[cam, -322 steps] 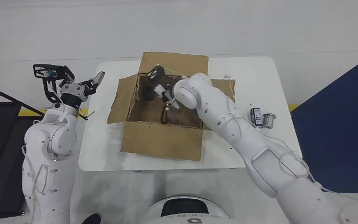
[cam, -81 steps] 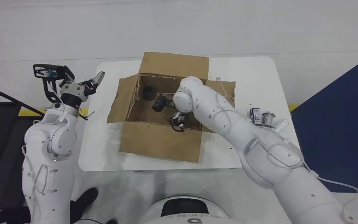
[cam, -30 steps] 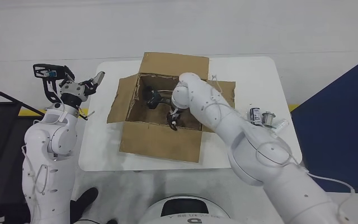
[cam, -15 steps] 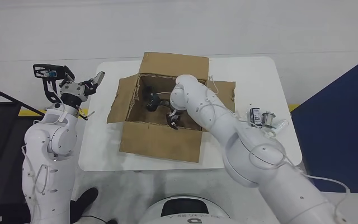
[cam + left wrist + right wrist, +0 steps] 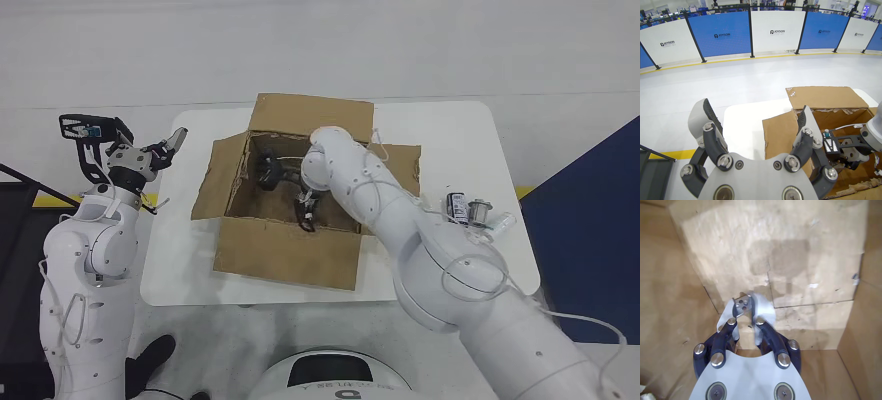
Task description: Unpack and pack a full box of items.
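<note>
Top view: the box [image 5: 290, 252] stands open on the table [image 5: 450, 135], and the right gripper [image 5: 268, 180] is down inside it. Some small items [image 5: 467, 210] lie on the table, well apart from the box on its right side. The left gripper [image 5: 168, 147] hangs at the table's left edge.

Left wrist view: the left gripper [image 5: 755, 106] has its fingers spread wide, with nothing between them.

Right wrist view: the right gripper [image 5: 743, 305] has its fingers closed on a small metal part [image 5: 740, 307] above the box floor [image 5: 791, 256], which looks nearly bare. I judge the unpacking almost finished, and all the packing is still to do

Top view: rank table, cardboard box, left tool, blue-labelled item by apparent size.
1. table
2. cardboard box
3. left tool, raised nearer the camera, so unsure against the next
4. blue-labelled item
</note>
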